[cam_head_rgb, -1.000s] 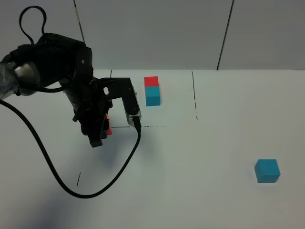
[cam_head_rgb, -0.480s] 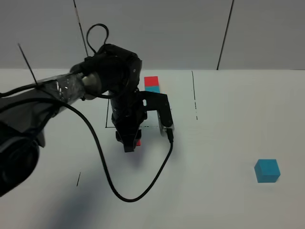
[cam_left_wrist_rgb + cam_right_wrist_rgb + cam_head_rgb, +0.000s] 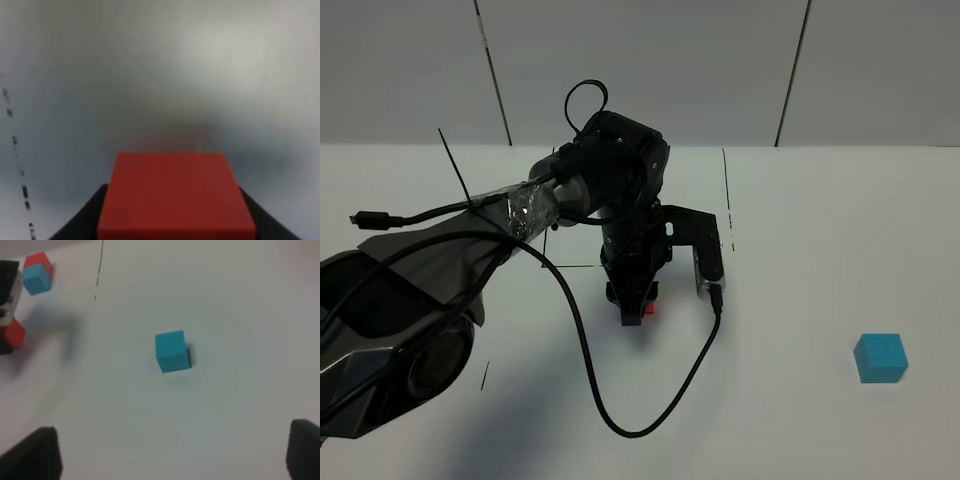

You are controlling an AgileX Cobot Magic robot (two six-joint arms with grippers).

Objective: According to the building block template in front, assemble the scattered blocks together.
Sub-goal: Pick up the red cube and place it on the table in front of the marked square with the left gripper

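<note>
The left pincer [image 3: 632, 305] sits at the centre of the exterior view, clenched on the red cube [image 3: 175, 195]. Its dark fingers [image 3: 82, 222] press the cube's two opposite sides. Only a sliver of red shows below the arm from above. Whether the cube touches the table [image 3: 800, 250] or hangs just over it cannot be told.

The cyan cube [image 3: 880, 357] lies alone at the lower right of the exterior view, well apart from the red one. The right pincer [image 3: 170, 457] is held back from it, released, its fingers spread wide and holding nothing.

The building block template [image 3: 37, 271] is hidden behind the left arm in the exterior view. The right wrist view shows it near the held red cube but not touching it, red half and cyan half joined.

Bare white table stretches between the two cubes, crossed only by a thin dashed line [image 3: 729, 200] at upper centre. A black cable [image 3: 590, 380] loops across the lower middle of the exterior view.

The cubes are plain and matte with sharp edges; the table is smooth and dull white.
</note>
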